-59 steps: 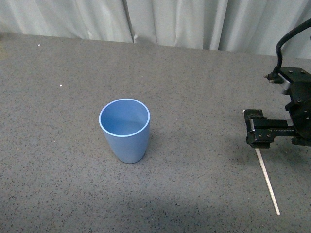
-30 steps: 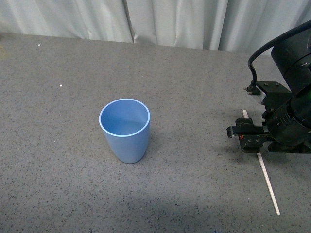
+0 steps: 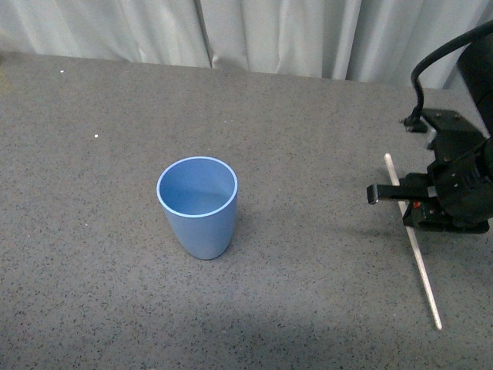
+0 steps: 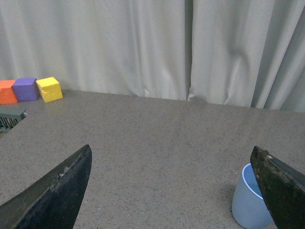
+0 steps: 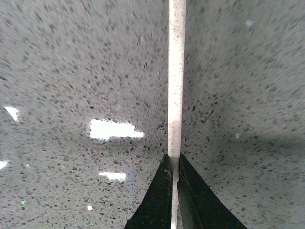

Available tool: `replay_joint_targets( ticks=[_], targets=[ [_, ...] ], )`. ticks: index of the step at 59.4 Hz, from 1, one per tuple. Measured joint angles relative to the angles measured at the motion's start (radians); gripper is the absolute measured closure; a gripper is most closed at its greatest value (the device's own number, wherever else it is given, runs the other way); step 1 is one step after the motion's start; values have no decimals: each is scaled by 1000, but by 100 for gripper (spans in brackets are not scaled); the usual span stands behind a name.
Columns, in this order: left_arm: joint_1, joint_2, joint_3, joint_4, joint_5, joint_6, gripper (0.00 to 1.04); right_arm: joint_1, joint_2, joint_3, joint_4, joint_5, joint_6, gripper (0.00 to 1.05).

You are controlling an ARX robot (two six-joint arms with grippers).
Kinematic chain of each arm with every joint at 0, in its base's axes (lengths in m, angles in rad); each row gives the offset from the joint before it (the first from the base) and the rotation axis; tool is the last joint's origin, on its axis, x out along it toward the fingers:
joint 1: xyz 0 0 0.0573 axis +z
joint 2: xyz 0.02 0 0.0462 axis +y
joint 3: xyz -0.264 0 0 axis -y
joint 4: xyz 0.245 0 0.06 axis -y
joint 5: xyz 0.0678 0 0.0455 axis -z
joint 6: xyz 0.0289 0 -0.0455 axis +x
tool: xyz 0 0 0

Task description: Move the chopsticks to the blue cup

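Observation:
The blue cup stands upright and empty on the grey table, left of centre. The chopsticks are one thin pale stick at the right, running from far to near. My right gripper is shut on the stick near its middle. In the right wrist view its jaws pinch the stick, which reaches out over the speckled table. My left gripper is open and empty above the table. The cup shows beside one of its fingers. The left arm is out of the front view.
Orange, purple and yellow blocks sit at the table's far edge in the left wrist view, with a dark green object beside them. Pale curtains hang behind the table. Bare grey tabletop lies between cup and stick.
My right gripper has shifted on the stick and now holds it. Both ends of the stick sit a little higher in the front view than before. The cup has not moved.

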State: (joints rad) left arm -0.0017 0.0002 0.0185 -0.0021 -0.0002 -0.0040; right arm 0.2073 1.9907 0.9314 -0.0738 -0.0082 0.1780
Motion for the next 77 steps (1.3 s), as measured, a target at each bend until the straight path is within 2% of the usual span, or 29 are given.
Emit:
replay_joint_targets(
  ticks=[7, 15, 22, 35, 44, 49, 61, 77],
  targets=[
    [0, 0, 0, 0, 0, 0, 7, 37, -149, -107, 213, -29, -63, 104],
    [0, 0, 0, 0, 0, 0, 7, 116, -289, -208, 561, -170, -135, 104],
    [0, 0, 0, 0, 0, 0, 7, 174, -306, -228, 740, -227, -173, 104],
    [0, 0, 0, 0, 0, 0, 7, 235, -232, -224, 975, -373, -145, 104],
    [0, 0, 0, 0, 0, 0, 7, 274, -125, -154, 1033, -451, -108, 104],
    [0, 0, 0, 0, 0, 0, 7, 298, -72, -117, 1059, -462, -87, 104],
    [0, 0, 0, 0, 0, 0, 7, 346, 18, -32, 1081, -456, -45, 104],
    [0, 0, 0, 0, 0, 0, 7, 359, 101, -27, 1091, -412, -66, 104]
  ],
)
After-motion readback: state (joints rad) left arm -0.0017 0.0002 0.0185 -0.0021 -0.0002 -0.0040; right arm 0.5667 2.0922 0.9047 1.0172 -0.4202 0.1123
